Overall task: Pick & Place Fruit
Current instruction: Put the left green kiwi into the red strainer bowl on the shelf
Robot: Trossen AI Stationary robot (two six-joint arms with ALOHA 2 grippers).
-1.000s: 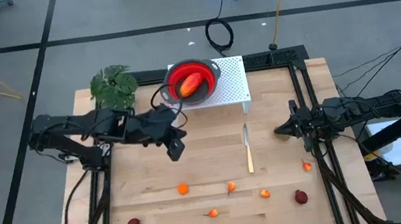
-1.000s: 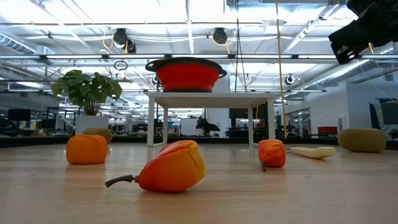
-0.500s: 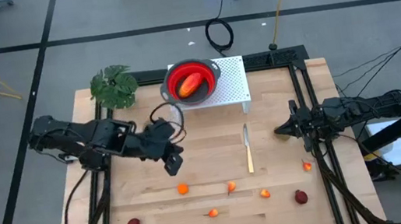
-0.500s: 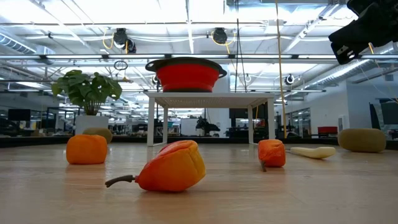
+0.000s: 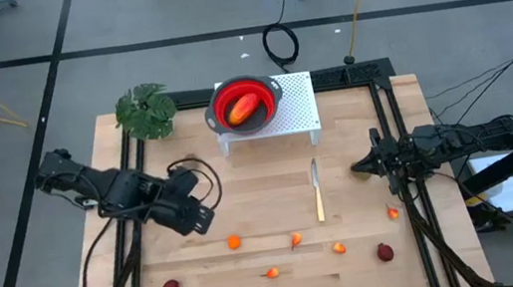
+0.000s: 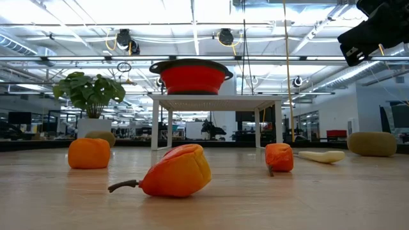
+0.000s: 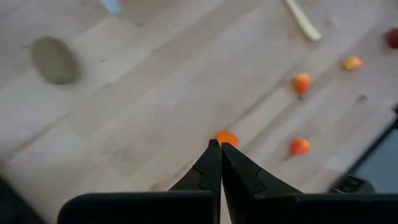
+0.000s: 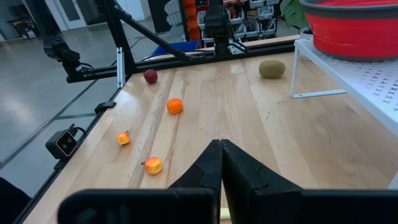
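Left gripper (image 5: 205, 217), jaws clenched and empty, angles down beside an orange fruit (image 5: 234, 241); right gripper (image 5: 360, 166) clenched.

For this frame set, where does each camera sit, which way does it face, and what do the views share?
High view: overhead, straight down; both arms, left gripper over the table.
Low view: table height, level towards the red bowl; an arm's part at upper right.
Left wrist view: looks down past shut fingers at the round orange fruit.
Right wrist view: looks across past the shut right gripper.
Shared: that orange fruit.
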